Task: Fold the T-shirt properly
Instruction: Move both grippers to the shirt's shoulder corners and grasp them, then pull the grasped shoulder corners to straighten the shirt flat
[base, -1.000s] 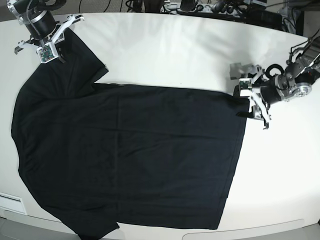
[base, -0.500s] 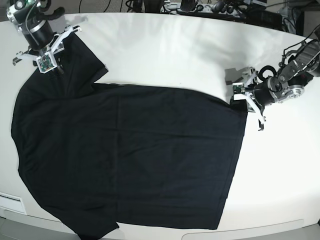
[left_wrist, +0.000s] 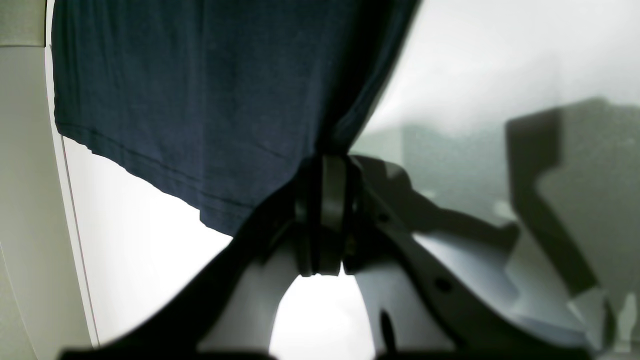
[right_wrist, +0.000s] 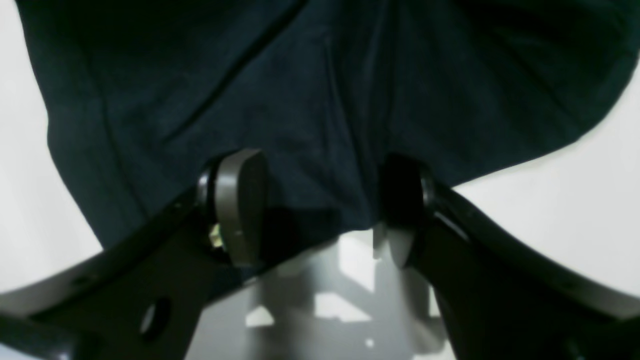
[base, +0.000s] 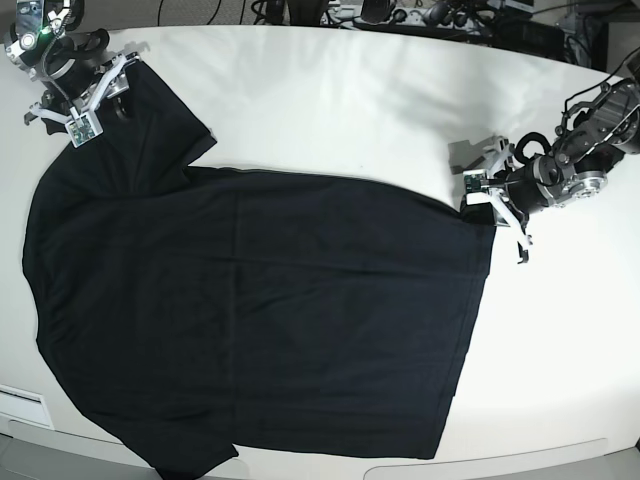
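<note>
The black T-shirt (base: 260, 310) lies spread flat on the white table (base: 330, 100), sleeves toward the left. My left gripper (base: 487, 208) is at the shirt's far right hem corner. In the left wrist view it (left_wrist: 324, 165) is shut, pinching a bunched edge of the T-shirt (left_wrist: 200, 100). My right gripper (base: 105, 105) is at the far left sleeve. In the right wrist view it (right_wrist: 320, 205) is open, with its fingers (right_wrist: 240, 205) straddling the edge of the T-shirt (right_wrist: 325, 90).
Cables and dark equipment (base: 430, 15) line the table's far edge. The table's front edge (base: 480, 465) runs just below the shirt's near hem. Bare white tabletop lies to the right of the shirt and behind it.
My right gripper has moved down and left along the far sleeve. My left gripper has shifted slightly toward the hem corner and has closed on it.
</note>
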